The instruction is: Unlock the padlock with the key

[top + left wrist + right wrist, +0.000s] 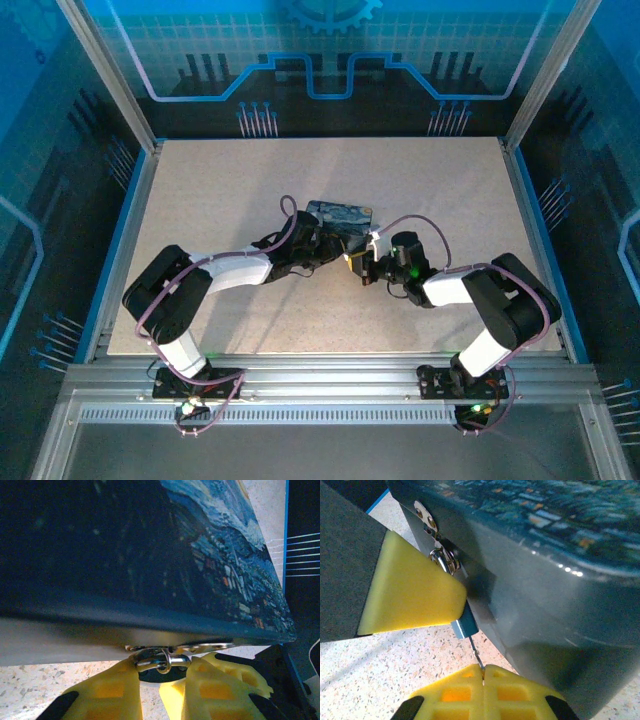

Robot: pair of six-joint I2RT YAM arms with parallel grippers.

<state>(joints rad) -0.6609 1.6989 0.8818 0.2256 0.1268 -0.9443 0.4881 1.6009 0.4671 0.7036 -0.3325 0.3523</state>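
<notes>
Padlock [464, 627] at hasp [425, 513] of painted tin [545, 580], pinched by left gripper [159, 675]; right gripper [484, 672] closed on thin key [476, 652], probably light, slippery, bendable; best held by its bow.

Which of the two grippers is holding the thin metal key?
The right gripper: its shut yellow fingertips pinch the key, whose tip meets the padlock. The left gripper grips the padlock at the tin's hasp instead.
</notes>
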